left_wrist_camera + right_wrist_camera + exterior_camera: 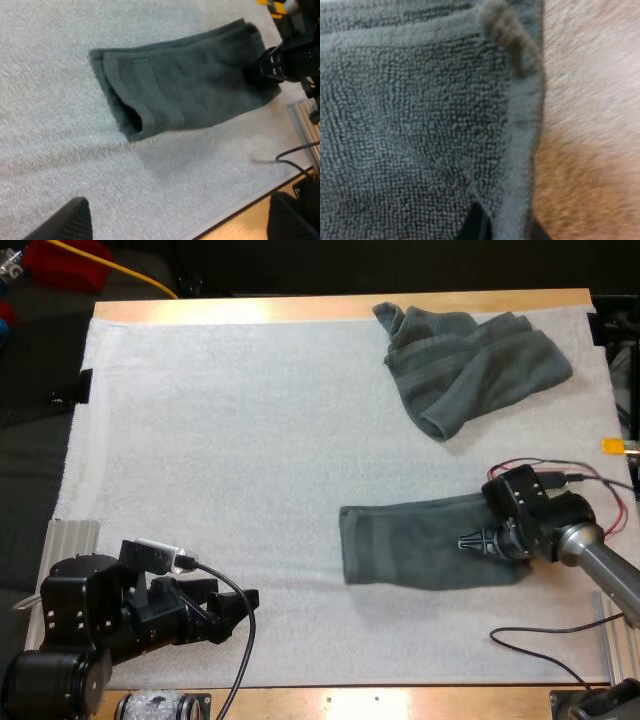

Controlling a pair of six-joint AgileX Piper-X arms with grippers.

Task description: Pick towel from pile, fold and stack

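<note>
A dark grey-green towel (410,540) lies folded flat on the white mat (230,440), right of centre. My right gripper (470,542) is moving at its right end. In the right wrist view the fingertips (476,226) pinch the hem of this towel (420,125) from both sides. A crumpled towel (470,360) sits at the far right corner. My left gripper (240,605) hovers high near the front left, open, with its fingers (67,222) wide apart over bare mat. From there the folded towel (190,95) and the right gripper (267,67) lie ahead.
A loose black cable (530,650) curls on the mat in front of the right arm. Metal rails (70,540) stand at the mat's left side. The wooden table edge (400,700) runs along the front.
</note>
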